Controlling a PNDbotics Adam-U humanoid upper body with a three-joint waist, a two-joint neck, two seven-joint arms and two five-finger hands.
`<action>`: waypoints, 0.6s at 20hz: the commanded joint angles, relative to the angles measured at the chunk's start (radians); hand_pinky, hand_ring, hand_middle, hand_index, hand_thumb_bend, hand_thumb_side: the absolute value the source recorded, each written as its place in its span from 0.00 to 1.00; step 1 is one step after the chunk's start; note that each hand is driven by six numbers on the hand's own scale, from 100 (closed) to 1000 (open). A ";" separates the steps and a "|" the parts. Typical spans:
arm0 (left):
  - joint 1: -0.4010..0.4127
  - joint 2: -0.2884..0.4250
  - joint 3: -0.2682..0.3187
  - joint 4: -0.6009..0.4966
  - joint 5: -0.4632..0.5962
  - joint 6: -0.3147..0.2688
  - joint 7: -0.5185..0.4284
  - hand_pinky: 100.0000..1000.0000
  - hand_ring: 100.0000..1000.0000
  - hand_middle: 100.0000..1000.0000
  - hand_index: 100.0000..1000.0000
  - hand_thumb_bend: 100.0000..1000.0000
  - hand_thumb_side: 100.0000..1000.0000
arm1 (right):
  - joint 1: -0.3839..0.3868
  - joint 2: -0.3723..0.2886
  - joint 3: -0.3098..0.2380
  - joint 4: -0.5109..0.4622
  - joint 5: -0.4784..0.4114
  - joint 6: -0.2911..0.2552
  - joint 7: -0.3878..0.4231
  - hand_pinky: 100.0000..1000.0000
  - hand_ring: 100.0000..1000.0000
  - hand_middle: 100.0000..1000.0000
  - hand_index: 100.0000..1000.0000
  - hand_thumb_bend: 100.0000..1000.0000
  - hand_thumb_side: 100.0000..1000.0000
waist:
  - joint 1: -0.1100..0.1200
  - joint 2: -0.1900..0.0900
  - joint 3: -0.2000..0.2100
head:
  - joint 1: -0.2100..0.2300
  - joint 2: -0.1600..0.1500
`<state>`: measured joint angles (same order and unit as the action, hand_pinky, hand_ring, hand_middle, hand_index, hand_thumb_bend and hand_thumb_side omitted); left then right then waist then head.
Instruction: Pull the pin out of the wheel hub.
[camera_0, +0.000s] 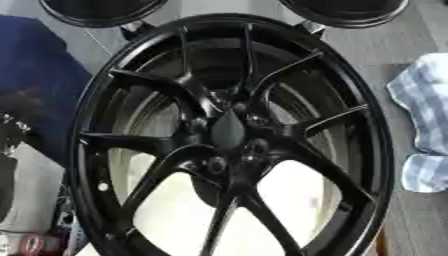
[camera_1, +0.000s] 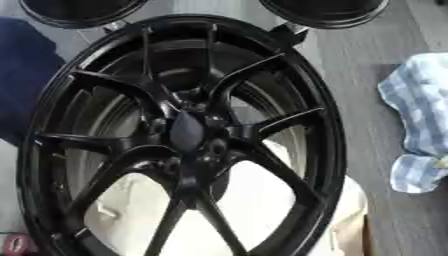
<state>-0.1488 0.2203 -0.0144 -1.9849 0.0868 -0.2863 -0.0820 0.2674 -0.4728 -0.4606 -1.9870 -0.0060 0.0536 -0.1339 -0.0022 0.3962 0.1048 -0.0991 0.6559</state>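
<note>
Robot hands: neither shows in either view, so their state cannot be told. Step: approach not begun; next, a hand must reach the centre. Wheel hub (camera_0: 229, 131): gloss black, split spokes, filling the frame, dark cap central; pin not discernible. Adjacent: blue-checked cloth (camera_1: 418, 100), right.

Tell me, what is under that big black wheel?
Through the spokes of the wheel a pale, cream-coloured surface shows beneath. The rim and hub cover the rest, so what it rests on stays hidden.
</note>
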 joint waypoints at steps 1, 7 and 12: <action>0.001 0.008 0.006 -0.015 0.007 -0.001 -0.003 0.78 0.90 0.64 0.78 0.00 0.67 | -0.001 0.005 -0.008 -0.013 0.014 0.006 0.011 0.89 0.88 0.95 0.80 0.34 0.44 | 0.000 -0.025 -0.002 | 0.005 -0.016; 0.001 0.009 0.007 -0.015 0.012 0.003 -0.005 0.79 0.90 0.64 0.78 0.00 0.67 | -0.005 0.014 -0.009 -0.013 -0.016 -0.006 -0.006 0.88 0.87 0.93 0.77 0.35 0.40 | -0.002 -0.031 -0.008 | 0.009 -0.016; 0.000 0.012 0.006 -0.015 0.016 0.008 -0.008 0.79 0.90 0.64 0.78 0.00 0.67 | -0.021 0.009 0.007 -0.013 -0.101 -0.102 -0.051 0.81 0.72 0.74 0.64 0.25 0.34 | -0.006 -0.034 -0.011 | 0.010 -0.015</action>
<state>-0.1469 0.2201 -0.0144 -1.9849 0.0969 -0.2805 -0.0877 0.2458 -0.4440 -0.4513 -1.9870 -0.0799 -0.0215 -0.1733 -0.0062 0.3882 0.0955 -0.0905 0.6525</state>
